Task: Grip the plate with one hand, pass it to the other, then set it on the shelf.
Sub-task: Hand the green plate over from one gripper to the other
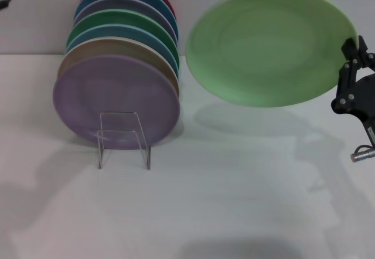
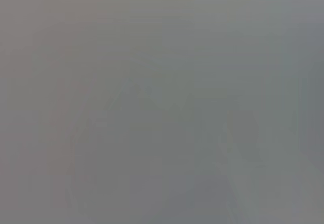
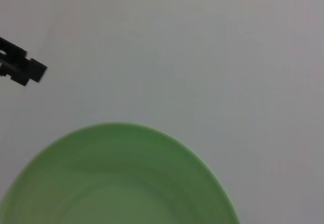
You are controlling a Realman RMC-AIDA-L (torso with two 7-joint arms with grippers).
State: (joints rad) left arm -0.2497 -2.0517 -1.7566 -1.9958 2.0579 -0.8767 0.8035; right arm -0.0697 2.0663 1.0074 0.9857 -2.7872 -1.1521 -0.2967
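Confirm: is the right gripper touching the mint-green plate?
Touching. Head view: the right gripper clamps the plate's right rim, holding it above the table, beside the rack.

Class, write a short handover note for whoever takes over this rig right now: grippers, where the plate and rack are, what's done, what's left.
Right gripper: shut on the mint-green plate at its right rim, holding it in the air above the table.
Left gripper: not visible in the head view.
Wire rack: on the left, already holding a row of coloured plates.
Done: plate gripped and lifted.
Left: pass to the left gripper, then set it on the rack.
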